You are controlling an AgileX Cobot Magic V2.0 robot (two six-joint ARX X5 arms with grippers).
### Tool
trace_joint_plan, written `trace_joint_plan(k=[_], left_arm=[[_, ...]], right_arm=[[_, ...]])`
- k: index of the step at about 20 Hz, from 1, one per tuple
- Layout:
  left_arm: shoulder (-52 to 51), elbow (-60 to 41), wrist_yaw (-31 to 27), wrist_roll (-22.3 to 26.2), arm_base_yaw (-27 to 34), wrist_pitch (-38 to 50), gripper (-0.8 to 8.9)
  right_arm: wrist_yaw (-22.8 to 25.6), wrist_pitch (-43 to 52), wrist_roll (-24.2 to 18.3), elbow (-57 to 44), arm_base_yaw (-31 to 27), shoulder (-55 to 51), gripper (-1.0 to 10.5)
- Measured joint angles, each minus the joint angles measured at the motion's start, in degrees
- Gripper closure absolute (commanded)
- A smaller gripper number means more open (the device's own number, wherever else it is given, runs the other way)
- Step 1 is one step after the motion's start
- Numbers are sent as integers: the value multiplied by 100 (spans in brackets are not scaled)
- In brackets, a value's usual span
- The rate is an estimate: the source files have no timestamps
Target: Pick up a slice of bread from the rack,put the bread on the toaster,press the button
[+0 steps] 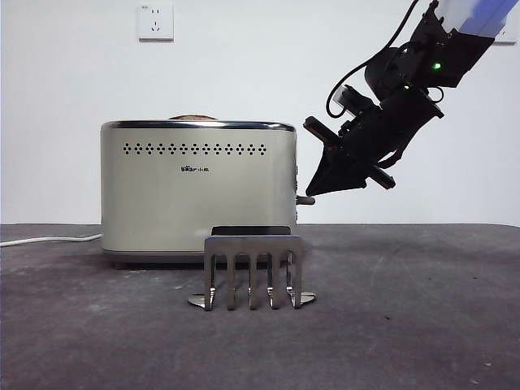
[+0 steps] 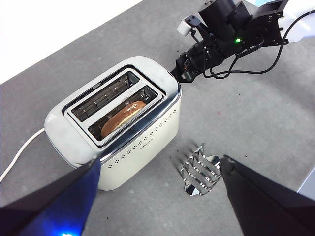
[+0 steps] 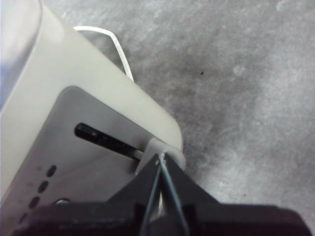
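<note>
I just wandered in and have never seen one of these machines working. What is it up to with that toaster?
It is making toast. A slice of bread already sits in one slot of the toaster, and the rack in front holds none. The right gripper, jaws shut, has its tip at the button on the toaster's narrow end, which looks near the bottom of its slot. The left gripper hangs open above the table, holding nothing.

A black, angular right gripper (image 1: 318, 188) is seen, a green light lit, black cables looped, white-blue casing above.
</note>
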Motion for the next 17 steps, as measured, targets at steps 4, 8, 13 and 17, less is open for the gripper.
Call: trace_joint_plan(k=[4, 8, 13, 17], left_arm=[[0, 0, 0, 0, 0, -2, 405], [0, 0, 0, 0, 0, -4, 405], [0, 0, 0, 0, 0, -13, 405], [0, 0, 0, 0, 0, -13, 405]], right_arm=[[-2, -9, -48, 0, 2, 0, 959], [-2, -15, -83, 0, 2, 0, 959], [-4, -20, -83, 0, 2, 0, 959], [-9, -7, -83, 2, 2, 0, 959]])
